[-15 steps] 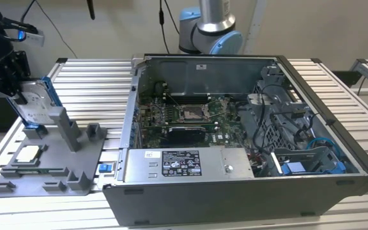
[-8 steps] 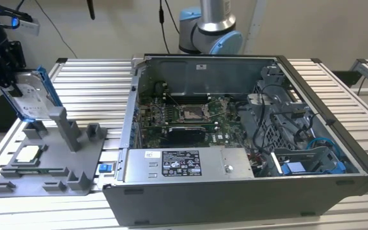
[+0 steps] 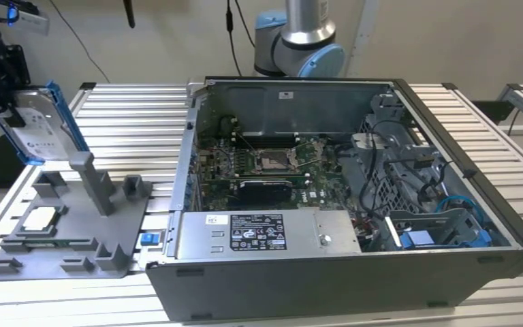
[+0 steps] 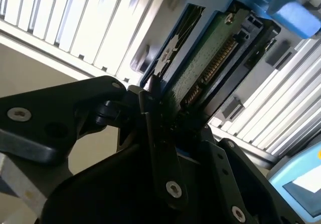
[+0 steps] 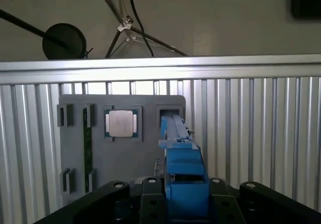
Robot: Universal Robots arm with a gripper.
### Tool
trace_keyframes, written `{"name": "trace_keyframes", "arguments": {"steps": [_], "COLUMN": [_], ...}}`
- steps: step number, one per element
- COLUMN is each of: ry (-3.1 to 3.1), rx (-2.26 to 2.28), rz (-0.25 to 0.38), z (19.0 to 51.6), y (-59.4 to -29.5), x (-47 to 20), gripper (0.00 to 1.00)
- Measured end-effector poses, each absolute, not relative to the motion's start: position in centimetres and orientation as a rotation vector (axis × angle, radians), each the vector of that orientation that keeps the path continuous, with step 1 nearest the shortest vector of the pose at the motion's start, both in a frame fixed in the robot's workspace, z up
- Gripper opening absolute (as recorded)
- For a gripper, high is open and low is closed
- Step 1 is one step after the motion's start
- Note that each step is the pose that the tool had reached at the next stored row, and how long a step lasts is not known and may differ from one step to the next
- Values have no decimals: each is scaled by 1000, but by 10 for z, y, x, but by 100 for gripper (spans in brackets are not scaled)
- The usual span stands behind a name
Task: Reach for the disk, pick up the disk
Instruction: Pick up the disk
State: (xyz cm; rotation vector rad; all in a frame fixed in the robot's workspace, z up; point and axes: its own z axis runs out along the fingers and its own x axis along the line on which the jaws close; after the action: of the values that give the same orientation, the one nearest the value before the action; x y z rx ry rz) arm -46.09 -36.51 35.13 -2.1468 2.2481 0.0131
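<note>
Black two-finger gripper (image 4: 173, 121) closed on the near end of the flat, rectangular, silver-grey metal disk (image 4: 210, 58) with its bright blue plastic bracket. Jaws clamped across the two broad faces, one finger on each, green circuit-board face showing in the second wrist view. Key relation: disk sits between the jaws, not beside them, with its long axis running straight out from the fingertips. In the exterior view this reads as near upright, slightly tilted, at that view's far left. Judged: grasp made, disk carried by the single arm. Lower end of disk hangs above the flat grey moulded plastic fixture tray (image 5: 125, 158) and appears clear of it, though the gap is small. Small flat silver square chip (image 5: 121, 123) seated in the tray, just beside the disk's line, apart from it. Beyond — ribbed aluminium table (image 3: 134, 116), then the open dark grey metal computer case (image 3: 334, 286), well apart from the gripper.
</note>
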Motion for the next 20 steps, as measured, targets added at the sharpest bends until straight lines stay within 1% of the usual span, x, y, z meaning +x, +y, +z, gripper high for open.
{"name": "trace_keyframes", "arguments": {"steps": [20], "ry": [2248], "rx": [-2147], "rz": [13], "z": [404], "y": [-365], "x": [-461], "gripper": [0]}}
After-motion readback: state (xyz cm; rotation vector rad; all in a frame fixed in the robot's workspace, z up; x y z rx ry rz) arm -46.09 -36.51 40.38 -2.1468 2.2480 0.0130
